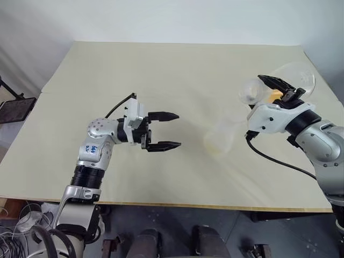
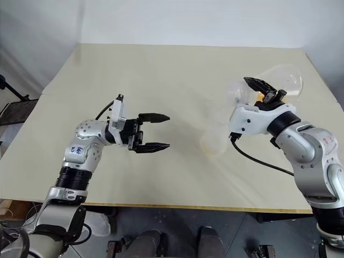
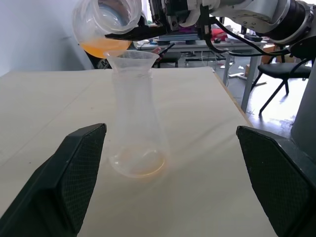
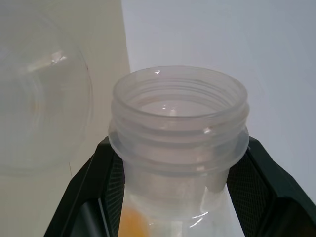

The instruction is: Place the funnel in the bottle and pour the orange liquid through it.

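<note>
I have the right gripper (image 1: 275,86) raised over the right-hand part of the tan table (image 1: 161,80), its two black fingers (image 4: 98,182) clamped on the neck of a clear plastic jar with a threaded mouth (image 4: 178,118). From the head camera the jar lies tilted nearly on its side, mouth toward the table's middle, with its wide body out past the gripper toward the right edge. The orange liquid (image 3: 104,47) pools in the low side of the jar's shoulder, just behind the mouth, in the left wrist camera. Directly beneath that mouth stands the bottle (image 3: 136,133), upright on the table, closer to the near edge than the far one and right of centre; a clear funnel (image 3: 132,60) sits in its neck, flared rim just under the jar's lip. I cannot tell whether the jar's lip touches the funnel. A faint orange tint shows at the bottom of the bottle. The left gripper (image 1: 163,130) hangs level above the table left of the bottle, pointing toward it with its fingers spread wide and nothing between them; the bottle stands well apart from the fingertips, framed in the gap between the two pads (image 3: 81,168) in that wrist's view. In the right wrist camera I look down the jar's open mouth, with the funnel's rim (image 4: 44,113) beside it.
</note>
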You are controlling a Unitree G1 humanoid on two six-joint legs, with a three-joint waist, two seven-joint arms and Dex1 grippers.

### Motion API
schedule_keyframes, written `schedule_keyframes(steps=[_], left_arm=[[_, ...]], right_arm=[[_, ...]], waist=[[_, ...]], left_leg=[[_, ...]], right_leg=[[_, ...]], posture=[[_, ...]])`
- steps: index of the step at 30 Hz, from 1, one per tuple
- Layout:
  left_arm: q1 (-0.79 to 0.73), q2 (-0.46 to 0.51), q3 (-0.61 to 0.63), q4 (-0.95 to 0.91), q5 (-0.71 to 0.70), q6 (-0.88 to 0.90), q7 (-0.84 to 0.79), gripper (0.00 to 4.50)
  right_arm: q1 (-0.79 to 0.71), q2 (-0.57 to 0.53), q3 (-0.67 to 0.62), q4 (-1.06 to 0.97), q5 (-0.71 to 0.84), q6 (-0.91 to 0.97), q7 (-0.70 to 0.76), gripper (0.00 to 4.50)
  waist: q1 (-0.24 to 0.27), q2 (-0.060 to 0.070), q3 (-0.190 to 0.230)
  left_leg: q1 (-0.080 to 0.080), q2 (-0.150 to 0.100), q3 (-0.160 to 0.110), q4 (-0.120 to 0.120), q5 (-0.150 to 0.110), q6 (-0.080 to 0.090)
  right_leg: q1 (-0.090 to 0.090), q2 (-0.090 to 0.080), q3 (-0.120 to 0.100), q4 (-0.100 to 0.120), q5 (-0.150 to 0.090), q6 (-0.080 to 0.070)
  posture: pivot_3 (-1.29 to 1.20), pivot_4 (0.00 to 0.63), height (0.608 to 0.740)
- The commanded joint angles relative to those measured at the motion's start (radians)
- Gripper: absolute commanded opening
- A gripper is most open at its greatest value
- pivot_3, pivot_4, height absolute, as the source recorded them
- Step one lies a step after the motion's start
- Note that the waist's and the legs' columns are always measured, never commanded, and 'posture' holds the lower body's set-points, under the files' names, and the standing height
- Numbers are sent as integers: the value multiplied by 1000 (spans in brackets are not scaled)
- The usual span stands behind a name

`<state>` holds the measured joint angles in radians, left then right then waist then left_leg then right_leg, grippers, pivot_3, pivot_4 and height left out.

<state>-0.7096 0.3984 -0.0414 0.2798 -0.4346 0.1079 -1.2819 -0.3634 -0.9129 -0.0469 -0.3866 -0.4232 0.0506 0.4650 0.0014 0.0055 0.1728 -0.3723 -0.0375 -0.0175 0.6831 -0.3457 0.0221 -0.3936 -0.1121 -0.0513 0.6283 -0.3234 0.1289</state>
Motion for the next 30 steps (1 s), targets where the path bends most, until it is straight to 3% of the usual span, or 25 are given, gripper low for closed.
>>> schedule_keyframes(steps=[1, 30], left_arm=[[-26, -2, 4, -7, -1, -17, -8, 4500], [0, 1, -11, -46, 5, 43, 32, 4500]], right_arm=[[-5, -29, -51, -6, -34, -47, -19, 2426], [-19, -55, -41, 104, -209, -255, -84, 2426]], waist=[[-1, 0, 0], [-2, 0, 0]], left_leg=[[0, 0, 0, 0, 0, 0], [0, 0, 0, 0, 0, 0]], right_leg=[[0, 0, 0, 0, 0, 0], [0, 0, 0, 0, 0, 0]], posture=[[0, 150, 740], [0, 150, 740]])
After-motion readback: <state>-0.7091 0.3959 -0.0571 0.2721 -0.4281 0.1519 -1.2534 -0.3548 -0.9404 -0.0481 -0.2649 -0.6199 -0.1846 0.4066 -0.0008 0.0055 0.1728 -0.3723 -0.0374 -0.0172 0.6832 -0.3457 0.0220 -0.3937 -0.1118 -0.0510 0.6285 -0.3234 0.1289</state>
